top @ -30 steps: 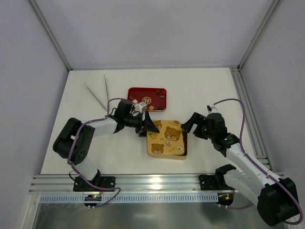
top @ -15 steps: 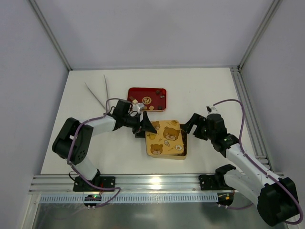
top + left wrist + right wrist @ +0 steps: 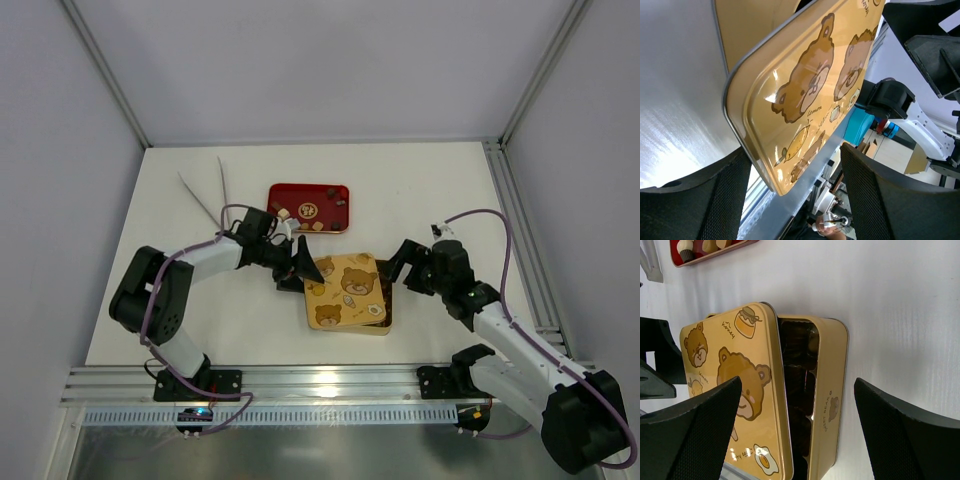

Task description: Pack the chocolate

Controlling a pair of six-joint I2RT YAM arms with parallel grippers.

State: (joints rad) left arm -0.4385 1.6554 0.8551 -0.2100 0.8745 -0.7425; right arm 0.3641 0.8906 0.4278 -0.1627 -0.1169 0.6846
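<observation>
The gold tin (image 3: 386,312) sits in the middle of the table. Its bear-printed lid (image 3: 343,290) lies askew over it, shifted left. In the right wrist view the lid (image 3: 735,390) leaves a dark gap above the tin wall (image 3: 830,390), and dark chocolate (image 3: 800,385) shows inside. More chocolate pieces (image 3: 310,211) lie in the red tray (image 3: 338,188). My left gripper (image 3: 306,271) is open at the lid's left corner (image 3: 805,90), which sits between its fingers (image 3: 700,200). My right gripper (image 3: 398,263) is open, just right of the tin.
Metal tongs (image 3: 205,195) lie on the white table at the back left. The red tray also shows at the top left of the right wrist view (image 3: 715,252). An aluminium rail (image 3: 320,380) runs along the near edge.
The lid has slid and turned to the left with my left gripper, uncovering the tin's right side. My right gripper has barely moved.
</observation>
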